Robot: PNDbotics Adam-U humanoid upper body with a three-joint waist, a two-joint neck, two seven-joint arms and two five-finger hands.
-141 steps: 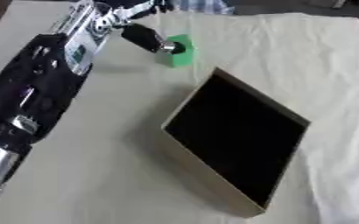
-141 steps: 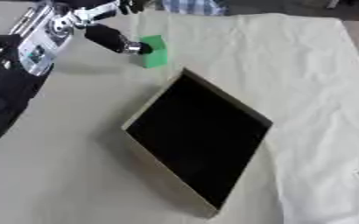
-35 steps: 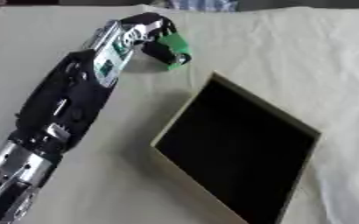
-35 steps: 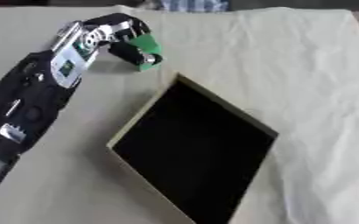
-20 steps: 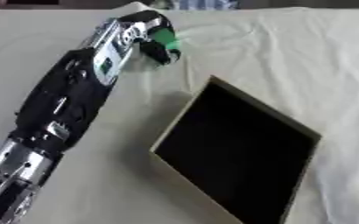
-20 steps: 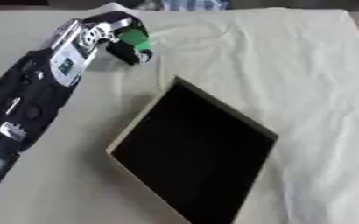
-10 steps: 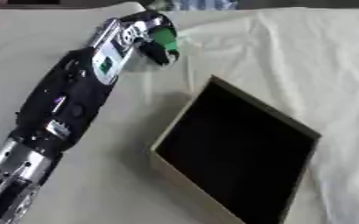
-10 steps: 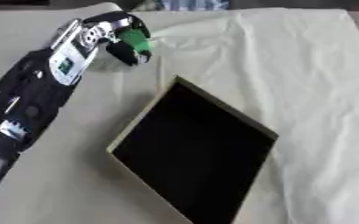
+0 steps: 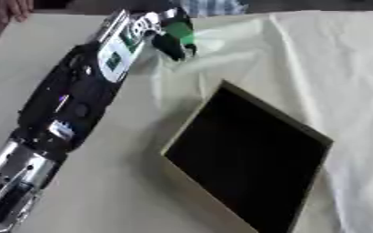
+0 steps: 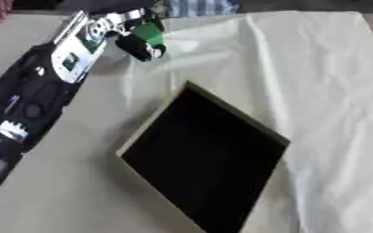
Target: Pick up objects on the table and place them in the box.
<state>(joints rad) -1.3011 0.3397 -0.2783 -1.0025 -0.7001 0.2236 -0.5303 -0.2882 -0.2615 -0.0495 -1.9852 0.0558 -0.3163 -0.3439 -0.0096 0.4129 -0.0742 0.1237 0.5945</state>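
My left arm reaches in from the lower left to the far side of the table. Its left hand (image 9: 167, 37) is curled round a small green block (image 9: 178, 29) and holds it above the cloth, behind the far corner of the box. The box (image 9: 245, 150) is deep with a tan rim (image 9: 191, 118) and a black inside, lying askew in the middle of the table. Nothing shows inside it. My right hand is not in either view.
A cream cloth (image 10: 317, 82) covers the table, wrinkled near the block and along the right side. Bare table surface (image 9: 30, 54) lies to the left of the arm. A person's hand (image 9: 13, 7) rests at the far left edge.
The left hand has closed round the green block and lifted it slightly, drifting away from the box. The camera has shifted a little.
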